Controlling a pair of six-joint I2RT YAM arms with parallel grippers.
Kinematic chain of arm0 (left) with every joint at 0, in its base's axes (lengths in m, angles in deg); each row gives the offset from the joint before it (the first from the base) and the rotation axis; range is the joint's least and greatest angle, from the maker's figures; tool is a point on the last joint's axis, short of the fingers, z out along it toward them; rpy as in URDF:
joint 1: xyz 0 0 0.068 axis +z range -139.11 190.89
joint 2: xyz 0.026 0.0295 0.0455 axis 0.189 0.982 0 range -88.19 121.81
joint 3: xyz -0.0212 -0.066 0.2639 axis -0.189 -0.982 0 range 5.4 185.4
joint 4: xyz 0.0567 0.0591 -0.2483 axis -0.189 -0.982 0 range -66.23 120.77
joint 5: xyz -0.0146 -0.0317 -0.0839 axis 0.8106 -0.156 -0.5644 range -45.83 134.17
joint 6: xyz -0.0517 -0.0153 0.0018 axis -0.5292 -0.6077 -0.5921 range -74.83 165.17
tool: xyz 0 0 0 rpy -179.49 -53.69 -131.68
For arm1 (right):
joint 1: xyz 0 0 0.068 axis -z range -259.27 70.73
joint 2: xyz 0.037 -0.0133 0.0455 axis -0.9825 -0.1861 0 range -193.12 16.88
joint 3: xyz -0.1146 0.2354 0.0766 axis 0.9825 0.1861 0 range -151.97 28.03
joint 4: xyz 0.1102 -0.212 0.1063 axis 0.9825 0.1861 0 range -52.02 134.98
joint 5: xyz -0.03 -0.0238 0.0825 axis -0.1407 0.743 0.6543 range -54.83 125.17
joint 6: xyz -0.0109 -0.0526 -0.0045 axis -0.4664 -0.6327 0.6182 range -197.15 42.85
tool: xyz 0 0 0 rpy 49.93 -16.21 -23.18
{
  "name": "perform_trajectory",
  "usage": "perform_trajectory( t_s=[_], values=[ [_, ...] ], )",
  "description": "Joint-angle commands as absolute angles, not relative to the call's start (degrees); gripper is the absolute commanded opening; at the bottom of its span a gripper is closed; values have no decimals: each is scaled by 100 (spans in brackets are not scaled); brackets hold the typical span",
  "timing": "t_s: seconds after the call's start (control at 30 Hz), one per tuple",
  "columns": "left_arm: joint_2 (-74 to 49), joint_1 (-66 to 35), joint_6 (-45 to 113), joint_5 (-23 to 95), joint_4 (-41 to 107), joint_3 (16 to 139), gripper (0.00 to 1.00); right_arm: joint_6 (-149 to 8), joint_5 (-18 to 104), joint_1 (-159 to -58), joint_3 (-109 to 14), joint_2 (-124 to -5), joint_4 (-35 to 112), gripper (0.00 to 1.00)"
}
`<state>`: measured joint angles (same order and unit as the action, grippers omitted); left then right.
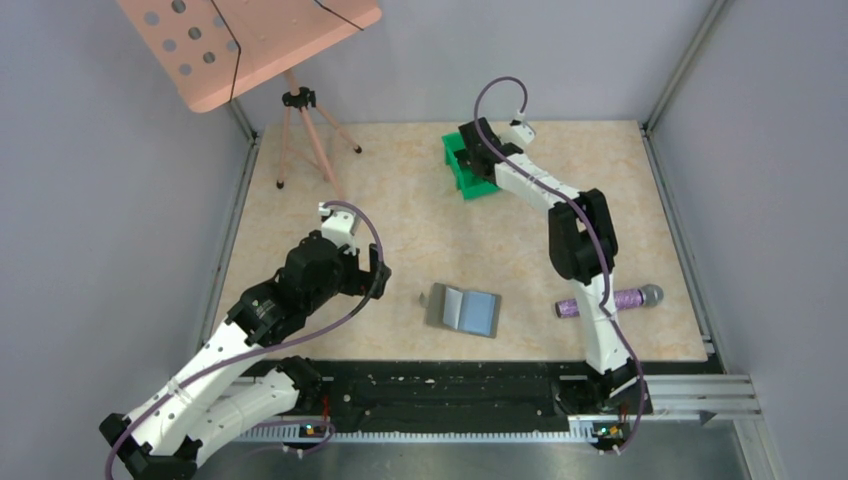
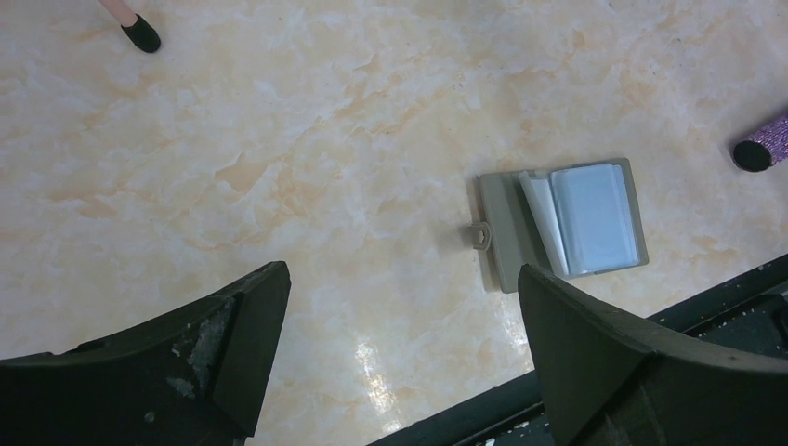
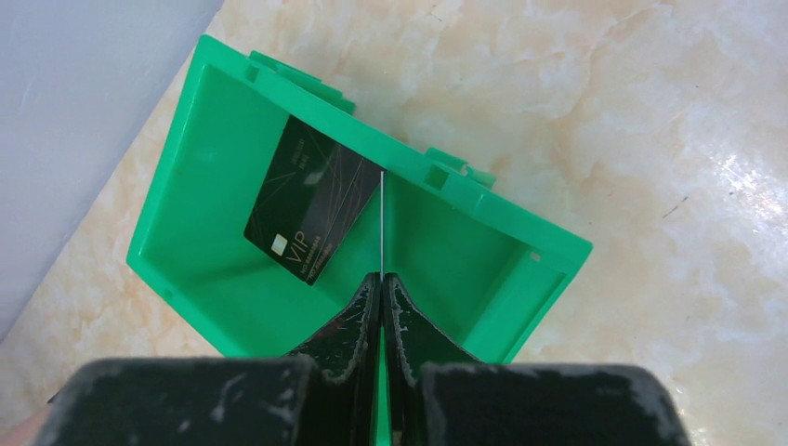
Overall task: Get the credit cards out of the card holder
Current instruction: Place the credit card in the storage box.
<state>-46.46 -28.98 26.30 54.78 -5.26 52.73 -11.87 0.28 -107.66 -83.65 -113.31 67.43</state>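
Observation:
The grey card holder (image 1: 463, 310) lies open and flat on the table near the front edge, its light blue inner panel (image 2: 595, 218) facing up. My left gripper (image 1: 378, 275) hovers to its left, open and empty (image 2: 401, 279). My right gripper (image 1: 466, 150) is at the back of the table over the green bin (image 1: 470, 185). It is shut (image 3: 381, 277) on a thin credit card (image 3: 381, 223), seen edge-on as a pale line above the bin's floor. A black credit card marked VIP (image 3: 311, 209) lies tilted inside the bin (image 3: 483, 200).
A purple cylinder (image 1: 610, 300) with a grey end lies right of the card holder, behind the right arm; its tip shows in the left wrist view (image 2: 764, 144). A pink perforated board (image 1: 240, 40) on a tripod (image 1: 300, 130) stands at the back left. Grey walls enclose the table.

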Motion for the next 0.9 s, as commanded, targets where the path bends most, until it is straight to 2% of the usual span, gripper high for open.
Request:
perform_trajectory(
  t_s=[0.0,0.37,0.67,0.87],
  values=[
    [-4719,-2892,2662,5581,-258,5238,99,-1130,-83,-10794,-8089,-11102,6072,0],
    [-4764,-2895,2654,5604,-259,5235,99,-1500,315,-10660,-7032,-10707,4718,0],
    [-4736,-2892,2662,5554,-229,5239,98,-2028,355,-10646,-6824,-10012,5135,0],
    [-4745,-2892,2667,5560,-237,5233,99,-3410,1749,-10430,-6524,-9847,4302,0]
  ],
)
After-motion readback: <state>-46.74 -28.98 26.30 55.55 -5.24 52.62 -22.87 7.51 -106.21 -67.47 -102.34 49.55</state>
